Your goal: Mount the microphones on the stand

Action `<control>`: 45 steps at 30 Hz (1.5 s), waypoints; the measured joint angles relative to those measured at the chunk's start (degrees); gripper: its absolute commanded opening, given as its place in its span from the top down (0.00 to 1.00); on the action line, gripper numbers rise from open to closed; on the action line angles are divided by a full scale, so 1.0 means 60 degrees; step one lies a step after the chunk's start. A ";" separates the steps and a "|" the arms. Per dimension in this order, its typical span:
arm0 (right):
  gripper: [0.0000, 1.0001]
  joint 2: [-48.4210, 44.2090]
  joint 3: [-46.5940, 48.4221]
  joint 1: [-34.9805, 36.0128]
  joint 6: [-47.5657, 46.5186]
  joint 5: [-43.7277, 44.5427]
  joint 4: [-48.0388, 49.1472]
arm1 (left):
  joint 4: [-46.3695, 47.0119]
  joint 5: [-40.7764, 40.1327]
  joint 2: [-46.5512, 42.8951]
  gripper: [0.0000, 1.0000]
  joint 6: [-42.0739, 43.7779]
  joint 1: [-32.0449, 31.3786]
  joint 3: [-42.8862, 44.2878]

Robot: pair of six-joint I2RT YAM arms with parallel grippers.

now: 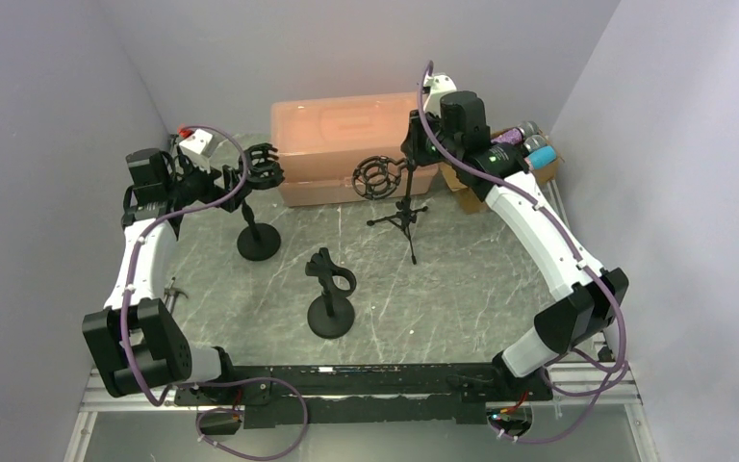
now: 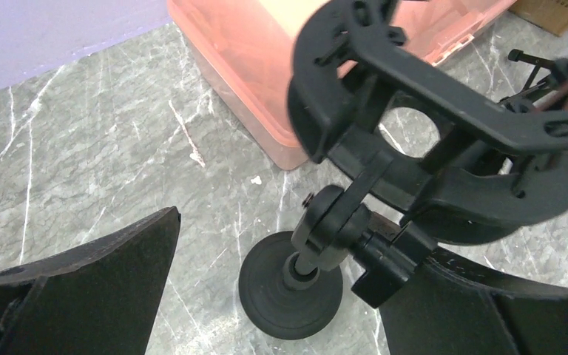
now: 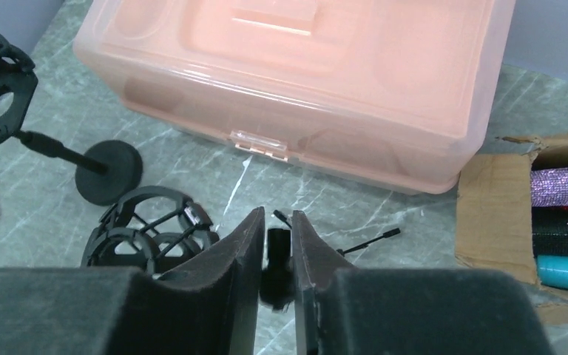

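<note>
- The microphones (image 3: 562, 185), stick shapes, one in purple glitter and one in smooth teal, lie in a torn brown cardboard box (image 3: 488, 194) at the far right.
- The right gripper (image 3: 275, 240) has narrow jaws, and its matte pads pinch a small part of the thin black tripod stand (image 1: 405, 219).
- The left gripper (image 2: 296, 244) has wide jaws and holds nothing; the ring-shaped plastic cradle of the black round-base stand (image 2: 451, 148) is between them.
- A translucent peach plastic case (image 3: 303, 74) stands behind on the grey marbled table (image 1: 443, 289).
</note>
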 measured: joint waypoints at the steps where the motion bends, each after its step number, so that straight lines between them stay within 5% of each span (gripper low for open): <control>1: 0.59 0.0022 0.0000 -0.0007 0.0044 0.0022 0.0029 | -0.0011 -0.0004 -0.0033 0.01 -0.0025 0.0000 0.0000; 11: 0.17 -0.0124 0.0000 -0.0025 0.0087 0.0729 -0.0120 | -0.0619 0.0193 -0.0379 0.02 0.0291 0.0007 0.0098; 18: 0.04 -0.1224 0.0157 0.0576 0.0000 0.1268 -0.0772 | -0.1231 0.0765 -0.0681 0.03 0.1013 0.0011 0.0098; 31: 0.00 -0.1151 0.1086 0.5359 -0.0117 0.0790 -0.2328 | -0.1916 0.1173 -0.0532 0.17 0.1388 -0.0062 0.1064; 45: 0.10 0.0528 0.0404 0.5756 -0.0433 -0.0306 -0.2641 | -0.2007 0.1013 0.0033 0.31 0.1672 -0.0889 0.1479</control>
